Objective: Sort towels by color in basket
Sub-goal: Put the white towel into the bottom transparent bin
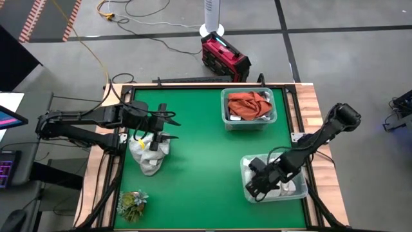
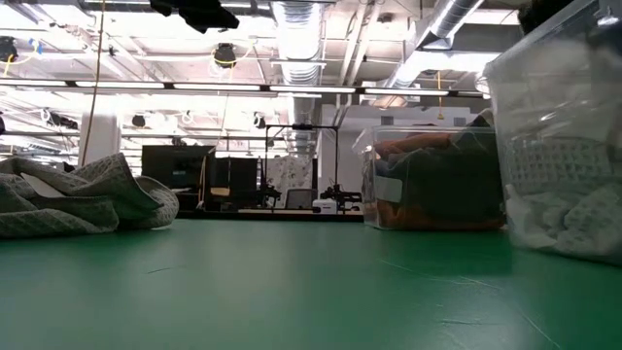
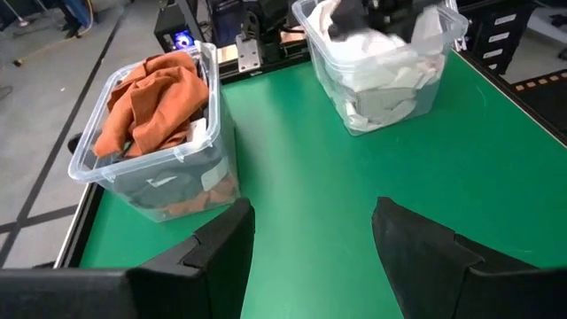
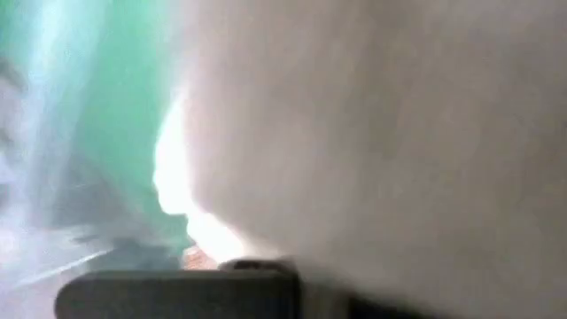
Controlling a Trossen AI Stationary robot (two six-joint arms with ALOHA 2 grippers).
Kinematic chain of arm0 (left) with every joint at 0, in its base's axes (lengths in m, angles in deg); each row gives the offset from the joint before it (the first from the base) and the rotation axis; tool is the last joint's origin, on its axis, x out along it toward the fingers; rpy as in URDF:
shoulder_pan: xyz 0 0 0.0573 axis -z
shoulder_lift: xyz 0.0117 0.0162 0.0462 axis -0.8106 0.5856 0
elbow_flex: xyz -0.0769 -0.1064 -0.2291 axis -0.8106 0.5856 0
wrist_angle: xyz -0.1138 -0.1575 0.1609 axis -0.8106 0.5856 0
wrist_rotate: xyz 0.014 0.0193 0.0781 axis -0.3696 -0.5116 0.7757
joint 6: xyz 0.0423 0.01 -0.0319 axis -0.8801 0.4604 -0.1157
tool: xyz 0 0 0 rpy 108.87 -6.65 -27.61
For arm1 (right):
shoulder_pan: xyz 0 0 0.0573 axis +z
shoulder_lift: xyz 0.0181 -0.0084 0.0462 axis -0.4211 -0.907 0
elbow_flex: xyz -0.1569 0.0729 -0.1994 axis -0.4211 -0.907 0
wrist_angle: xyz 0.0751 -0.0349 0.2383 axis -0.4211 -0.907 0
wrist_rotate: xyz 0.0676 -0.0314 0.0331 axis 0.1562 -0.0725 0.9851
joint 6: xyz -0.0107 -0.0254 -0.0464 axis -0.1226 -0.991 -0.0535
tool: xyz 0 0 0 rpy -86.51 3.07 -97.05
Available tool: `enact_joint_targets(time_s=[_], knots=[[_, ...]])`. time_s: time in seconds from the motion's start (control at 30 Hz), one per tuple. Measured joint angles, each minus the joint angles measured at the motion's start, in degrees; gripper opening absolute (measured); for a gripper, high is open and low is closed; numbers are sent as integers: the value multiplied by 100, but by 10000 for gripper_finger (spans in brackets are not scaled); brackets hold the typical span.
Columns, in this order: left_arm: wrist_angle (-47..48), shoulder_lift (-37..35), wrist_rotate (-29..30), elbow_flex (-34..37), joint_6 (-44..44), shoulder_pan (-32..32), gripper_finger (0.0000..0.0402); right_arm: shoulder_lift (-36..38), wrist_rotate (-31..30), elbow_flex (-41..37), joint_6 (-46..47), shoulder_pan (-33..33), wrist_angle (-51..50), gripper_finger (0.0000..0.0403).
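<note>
A heap of white and pale grey towels [image 1: 149, 154] lies on the green mat near the table's left edge; it also shows in the low view as towels [image 2: 83, 199]. My left gripper [image 1: 162, 126] hovers open just beyond the heap's far side, its fingers [image 3: 232, 252] spread over bare mat. A rust-orange towel [image 1: 250, 103] lies in the far clear bin [image 1: 226, 119]. My right gripper [image 1: 260, 182] reaches down into the near clear bin [image 1: 246, 164], which holds white towels [image 3: 381, 75]. White cloth [image 4: 390, 133] fills the right wrist view.
A small green leafy tuft [image 1: 132, 205] sits at the near left corner. The middle of the green mat [image 1: 199, 154] between heap and bins is bare. A red case [image 1: 224, 57] and cables lie on the floor beyond the table's far edge.
</note>
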Motion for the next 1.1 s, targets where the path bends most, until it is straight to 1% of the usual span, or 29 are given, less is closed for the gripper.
enact_joint_targets(time_s=[0.13, 0.27, 0.37, 0.57, 0.67, 0.73, 0.83, 0.93, 1.1], knots=[[57, 0, 0, 0, 18, 0, 219, 379, -9, 170, 113, 2, -553, 71], [100, 0, -1, 0, 25, 0, 219, 415, -60, 240, 233, -10, -1157, 71], [140, 0, 0, 0, 25, 0, 219, 88, 92, 240, -99, -84, -1356, 71], [291, 2, 0, 0, 24, 0, 219, -898, 230, 280, -1500, 69, -1274, 71], [293, 0, 0, 0, -38, 0, 219, -1179, 119, 303, -1776, 173, -1393, 71], [304, 0, 0, 0, -36, 0, 219, -1242, 22, 306, -1816, 219, -1424, 71], [319, 0, 0, 0, -38, 0, 219, -1153, 21, 286, -1821, 178, -1427, 71], [352, 0, 0, 0, -36, 1, 219, -841, 93, 304, -1744, 96, -1509, 71], [354, 0, 0, 0, -38, 0, 219, -430, 75, 291, -1795, 134, -1226, 71]])
